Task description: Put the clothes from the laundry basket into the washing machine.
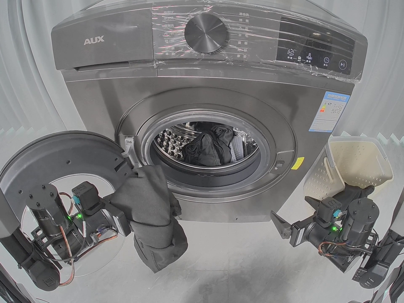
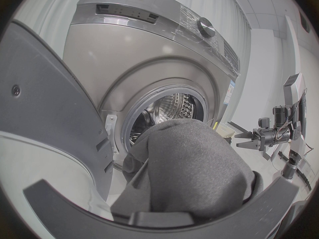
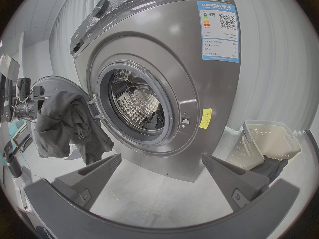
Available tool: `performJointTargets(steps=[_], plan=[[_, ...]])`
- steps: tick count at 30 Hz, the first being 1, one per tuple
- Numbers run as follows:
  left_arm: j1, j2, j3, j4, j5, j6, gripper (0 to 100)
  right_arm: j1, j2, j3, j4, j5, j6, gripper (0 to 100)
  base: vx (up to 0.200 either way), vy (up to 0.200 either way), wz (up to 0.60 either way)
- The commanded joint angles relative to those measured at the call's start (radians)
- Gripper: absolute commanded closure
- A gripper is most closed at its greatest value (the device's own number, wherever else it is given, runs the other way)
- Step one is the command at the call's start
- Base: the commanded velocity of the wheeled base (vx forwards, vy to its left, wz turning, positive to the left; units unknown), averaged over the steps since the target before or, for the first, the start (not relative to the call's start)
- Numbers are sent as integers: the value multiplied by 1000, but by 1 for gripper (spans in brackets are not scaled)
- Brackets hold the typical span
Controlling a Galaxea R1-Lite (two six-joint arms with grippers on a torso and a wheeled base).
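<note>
Beside the round grey door, which stands swung wide, the left fingers are clamped on a dark grey fleecy cloth garment. It drapes over them and hangs below in loose folds, near the lower rim of the drum mouth but not yet inside. Ahead of those fingers stands the grey metal front-loading washing machine, with a heap of black clothes lying in its steel drum. The garment looks light, limp and not slippery. Held at one bunched spot it trails, so its tail may catch on the rim unless lifted clear. The right fingers are spread apart, holding nothing. To their right leans a cream perforated plastic laundry basket, and a dark cloth piece spills from its mouth. That piece looks best pinched at a thick fold.
</note>
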Motion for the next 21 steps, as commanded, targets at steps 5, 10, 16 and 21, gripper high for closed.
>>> performJointTargets(steps=[5,10,16,21], plan=[[-42,37,-36,0,-5,-15,100,56,-4,35,-2,0,0,0,0,0,0],[-80,160,-157,0,-11,-3,100,69,-7,45,-2,0,0,0,0,0,0],[-108,310,-358,-1,-41,-12,100,71,-7,45,-2,0,-1,0,0,0,0],[-134,438,-531,-1,-49,-27,100,69,-19,45,-2,0,-1,0,0,0,0]])
